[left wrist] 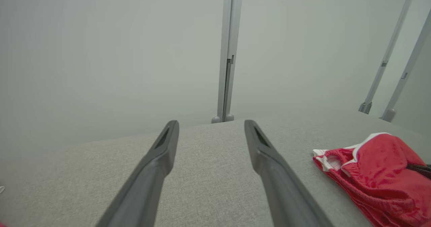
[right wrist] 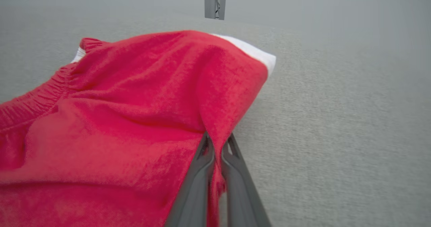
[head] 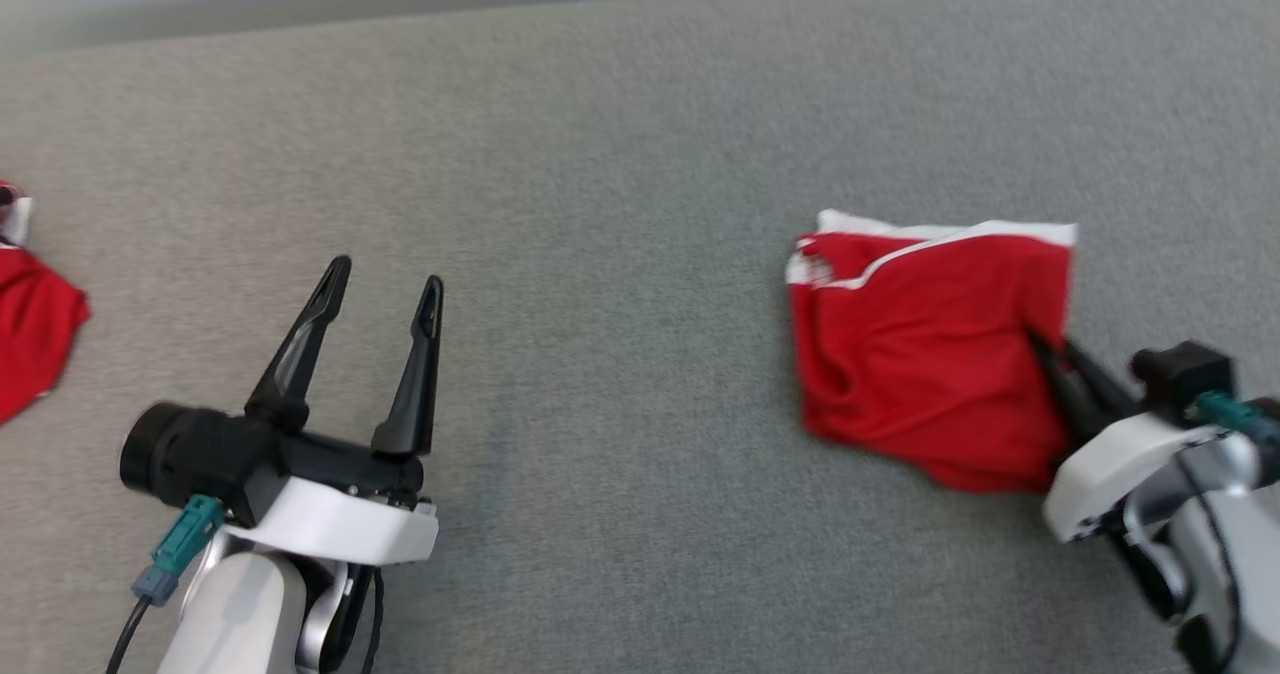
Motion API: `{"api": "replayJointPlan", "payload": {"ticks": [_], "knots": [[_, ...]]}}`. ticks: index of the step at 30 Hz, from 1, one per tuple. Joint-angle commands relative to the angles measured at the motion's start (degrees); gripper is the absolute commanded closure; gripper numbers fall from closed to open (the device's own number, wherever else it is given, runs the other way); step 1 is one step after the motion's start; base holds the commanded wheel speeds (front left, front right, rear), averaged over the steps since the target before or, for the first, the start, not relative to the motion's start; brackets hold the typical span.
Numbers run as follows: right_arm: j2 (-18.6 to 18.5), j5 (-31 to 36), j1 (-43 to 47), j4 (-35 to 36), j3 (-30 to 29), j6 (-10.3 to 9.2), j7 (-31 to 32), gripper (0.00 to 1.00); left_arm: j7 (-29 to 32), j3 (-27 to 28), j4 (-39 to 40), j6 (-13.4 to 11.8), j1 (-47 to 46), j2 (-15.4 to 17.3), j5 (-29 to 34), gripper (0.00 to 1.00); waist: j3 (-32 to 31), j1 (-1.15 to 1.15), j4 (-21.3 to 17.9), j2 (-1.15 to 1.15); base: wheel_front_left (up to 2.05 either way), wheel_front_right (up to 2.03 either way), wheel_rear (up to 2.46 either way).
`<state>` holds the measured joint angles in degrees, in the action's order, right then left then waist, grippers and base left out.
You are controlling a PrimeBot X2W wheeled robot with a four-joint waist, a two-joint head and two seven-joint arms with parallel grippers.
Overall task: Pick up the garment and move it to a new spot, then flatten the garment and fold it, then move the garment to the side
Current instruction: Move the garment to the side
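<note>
The red garment (head: 930, 354) is lying on the right side of the grey surface (head: 620, 204), bunched into a rough rectangle with its white trim along the far edge and the elastic waistband toward the middle. The right jaws are pressing together on a ridge of cloth at its right edge, and the fabric is tenting up between the two dark fingers (right wrist: 198, 173). The left jaws are hovering spread wide and empty over bare surface, well apart from the garment. A second red piece (head: 35, 334) is peeking in at the far left edge.

To my eye this is the carrying step. With one pinch at one edge, the rest of the cloth is going to hang or drag, so the lift wants to be slow and high enough to clear the surface. The pinch looks shallow, only a thin fold, so any jerk risks slipping it free. Setting it down away from the other red piece would be wise.
</note>
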<state>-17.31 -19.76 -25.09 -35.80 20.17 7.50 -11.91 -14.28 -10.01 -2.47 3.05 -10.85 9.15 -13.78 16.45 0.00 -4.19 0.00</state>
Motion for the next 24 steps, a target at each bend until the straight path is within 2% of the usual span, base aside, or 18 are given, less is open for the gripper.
{"api": "replayJointPlan", "payload": {"ticks": [1, 7, 14, 17, 24], "knots": [[-2.0, 0.3, -1.4, -0.3, -1.0, -0.02, -0.5, 1.0, 0.3, -0.2, 0.8, 0.3, -1.8, 0.8, 0.6, 0.0, 4.1, 0.0, -3.5, 0.0, 0.0, 0.0, 0.0], [-9.1, 2.5, -6.7, -1.3, -4.9, -0.02, -0.9, 1.0, 1.9, -1.8, 4.4, 1.1, -5.8, 1.8, 1.7, 0.0, 9.5, 0.0, -4.3, 0.0, 0.0, 0.0, 0.0], [-16.8, 8.5, -14.9, -4.8, -10.2, -0.03, -0.2, 1.0, 2.8, -4.4, 5.8, 2.2, -10.6, 2.0, 2.5, 0.0, 14.6, 0.0, -2.0, 0.0, 0.0, 0.0, 0.0], [-18.9, 10.8, -16.9, -6.6, -12.9, -0.02, 0.3, 1.0, 2.6, -5.4, 5.9, 2.5, -12.0, 2.1, 2.7, 0.0, 15.8, 0.0, -1.0, 0.0, 0.0, 0.0, 0.0], [-20.5, 13.9, -19.4, -9.5, -18.0, -0.03, 1.1, 1.0, 2.3, -6.4, 6.1, 2.8, -13.6, 2.2, 2.8, 0.0, 17.5, 0.0, -0.1, 0.0, 0.0, 0.0, 0.0]]}}
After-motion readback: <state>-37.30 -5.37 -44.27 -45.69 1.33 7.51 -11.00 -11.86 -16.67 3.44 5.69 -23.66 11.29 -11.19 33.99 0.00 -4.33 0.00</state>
